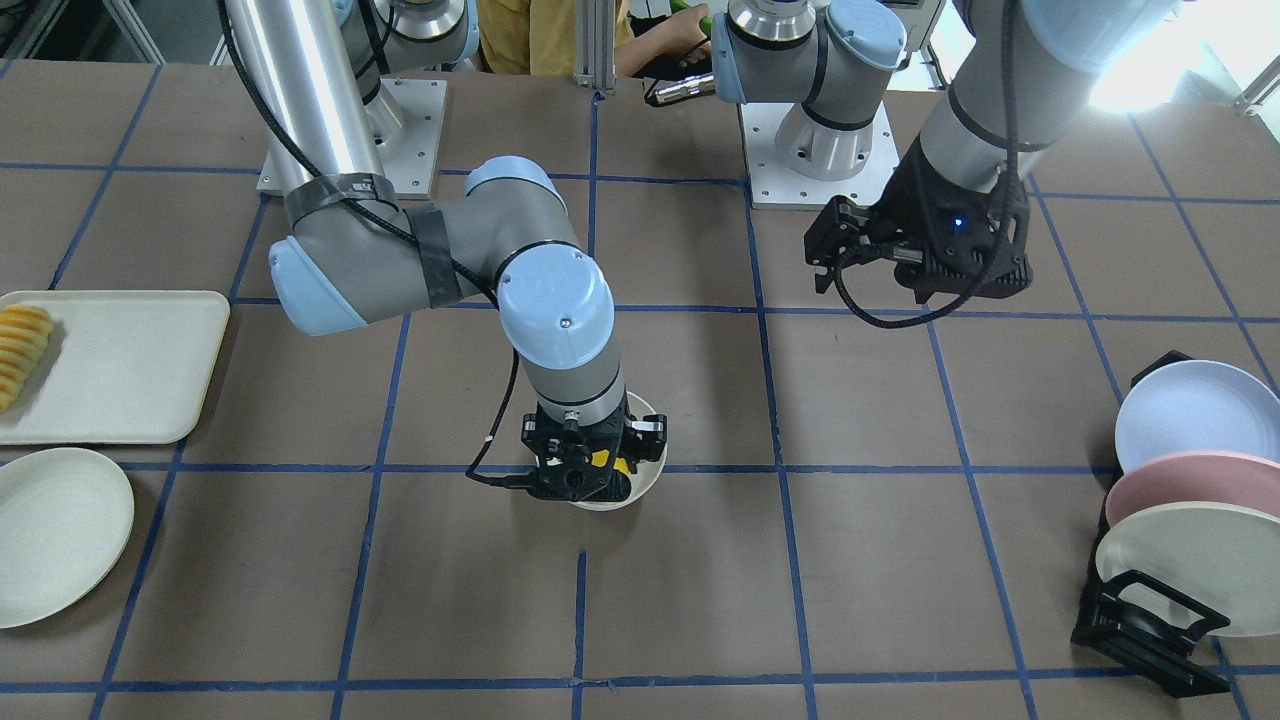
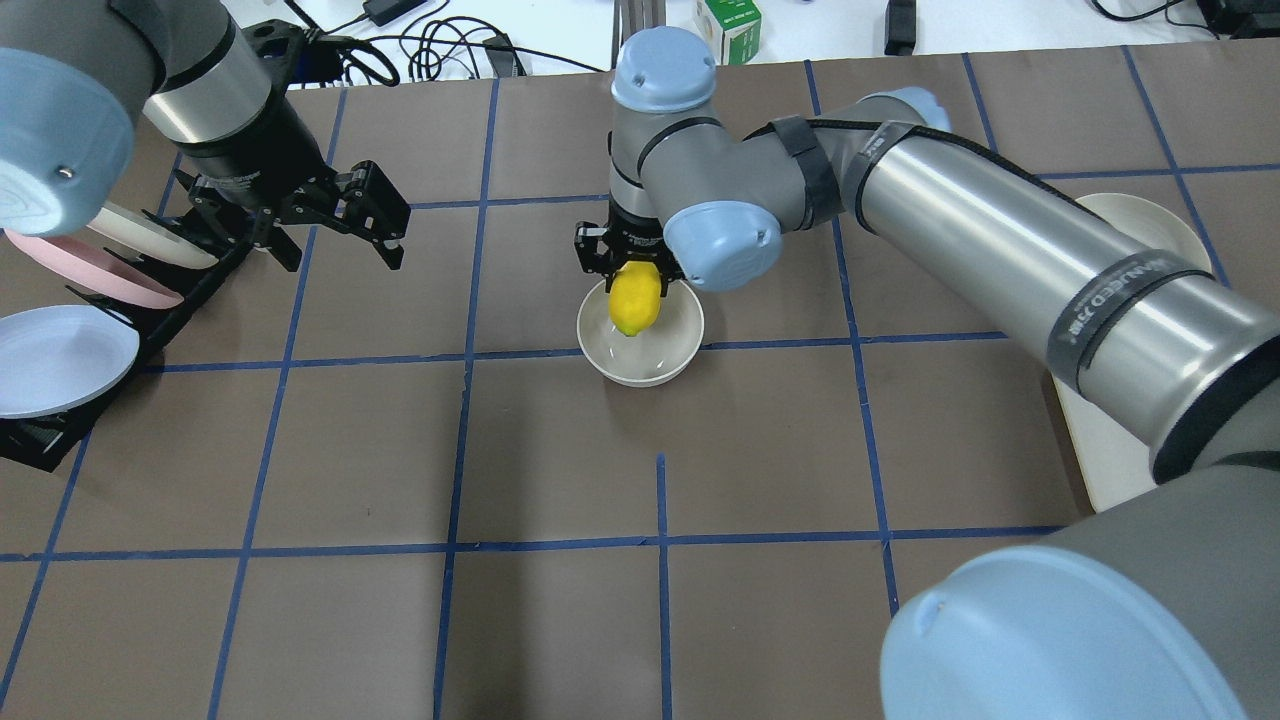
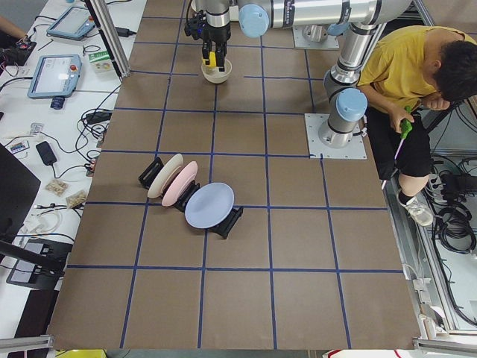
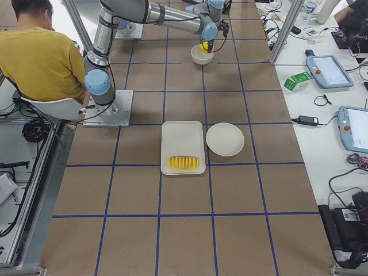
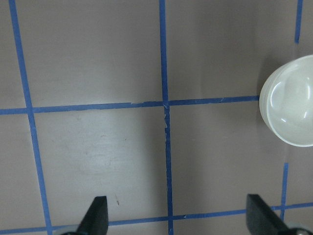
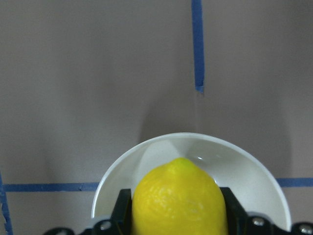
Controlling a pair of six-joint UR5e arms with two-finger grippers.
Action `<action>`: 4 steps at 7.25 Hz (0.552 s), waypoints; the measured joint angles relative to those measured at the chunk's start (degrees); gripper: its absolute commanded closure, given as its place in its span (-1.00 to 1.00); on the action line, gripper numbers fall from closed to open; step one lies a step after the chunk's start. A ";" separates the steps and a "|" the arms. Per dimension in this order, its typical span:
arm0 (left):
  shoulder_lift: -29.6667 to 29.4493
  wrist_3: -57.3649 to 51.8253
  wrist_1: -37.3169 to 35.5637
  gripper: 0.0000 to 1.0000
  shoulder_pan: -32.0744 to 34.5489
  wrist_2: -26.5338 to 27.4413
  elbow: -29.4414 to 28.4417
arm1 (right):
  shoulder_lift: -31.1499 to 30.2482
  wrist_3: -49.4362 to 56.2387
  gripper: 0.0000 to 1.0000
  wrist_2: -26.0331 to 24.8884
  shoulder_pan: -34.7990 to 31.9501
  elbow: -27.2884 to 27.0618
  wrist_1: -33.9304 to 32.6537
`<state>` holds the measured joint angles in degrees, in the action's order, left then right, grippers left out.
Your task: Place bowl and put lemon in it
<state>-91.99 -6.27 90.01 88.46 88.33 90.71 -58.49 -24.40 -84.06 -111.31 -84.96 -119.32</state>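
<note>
The off-white bowl [image 2: 652, 364] stands upright near the table's middle; it also shows in the right wrist view [image 6: 249, 169] and at the right edge of the left wrist view [image 5: 291, 107]. My right gripper [image 2: 635, 272] is shut on the yellow lemon [image 2: 635, 298] and holds it tip-down over the bowl's far half, above its bottom. In the right wrist view the lemon [image 6: 178, 196] sits between both fingers [image 6: 122, 208]. My left gripper [image 2: 338, 238] is open and empty, hovering well to the left of the bowl over bare table.
A black rack with blue, pink and cream plates [image 2: 70, 300] stands at the robot's left edge. A cream tray [image 1: 130, 380] with a ridged yellow bread roll and a flat cream plate [image 1: 55, 530] lie on the robot's right. A person in yellow [image 3: 406, 67] sits behind the robot.
</note>
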 measured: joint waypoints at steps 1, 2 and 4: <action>0.43 0.72 -0.10 -1.00 1.63 1.41 -0.38 | 0.57 0.02 1.00 -1.17 -1.01 -0.98 -0.72; 0.37 1.01 -0.22 -1.00 2.12 1.98 -1.40 | 0.75 0.08 1.00 -2.02 -1.41 -2.30 -1.04; -0.06 1.18 0.41 -1.00 1.92 2.23 -4.60 | 1.15 0.33 0.64 -3.06 -1.60 -4.13 -1.57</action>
<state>-92.05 -5.09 90.42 90.38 90.55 86.11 -57.34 -24.07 -87.12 -112.91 -89.10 -120.89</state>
